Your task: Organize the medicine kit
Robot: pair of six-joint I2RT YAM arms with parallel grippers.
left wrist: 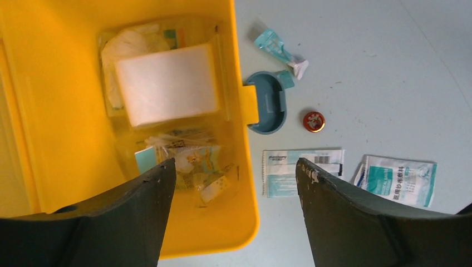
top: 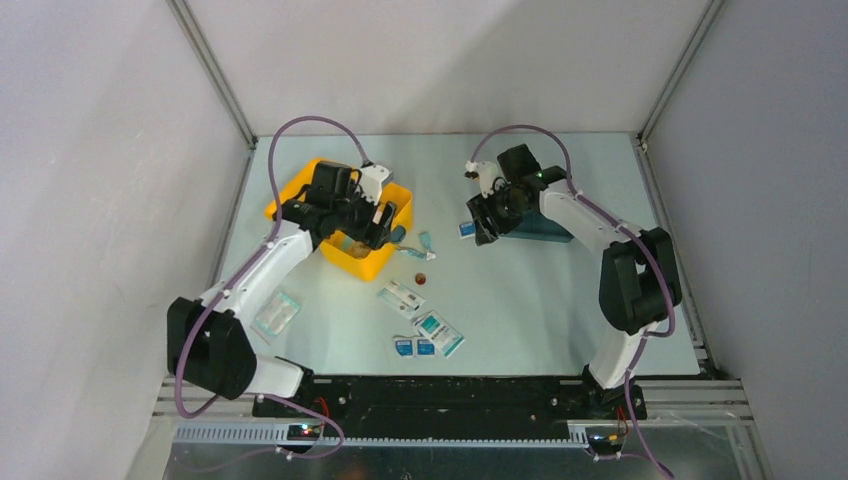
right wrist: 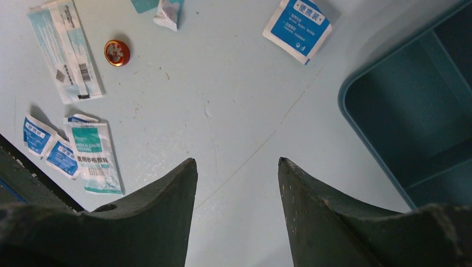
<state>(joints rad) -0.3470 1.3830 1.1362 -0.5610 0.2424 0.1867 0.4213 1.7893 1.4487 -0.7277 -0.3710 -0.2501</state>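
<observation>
Yellow medicine kit (left wrist: 55, 139) stands open at the table's (top: 540, 300) left rear. I read the left gripper (left wrist: 235, 167) above its front wall, jaws wide, empty. Right gripper (right wrist: 236, 161) hangs partly open beside the teal tray (right wrist: 389, 111), empty.

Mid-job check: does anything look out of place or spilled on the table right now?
Nothing looks spilled or broken. But supplies lie loose on the table outside the yellow medicine kit: a red tin, a long white packet and a teal-printed packet near its latch, plus one blue sachet beside the teal tray.
</observation>
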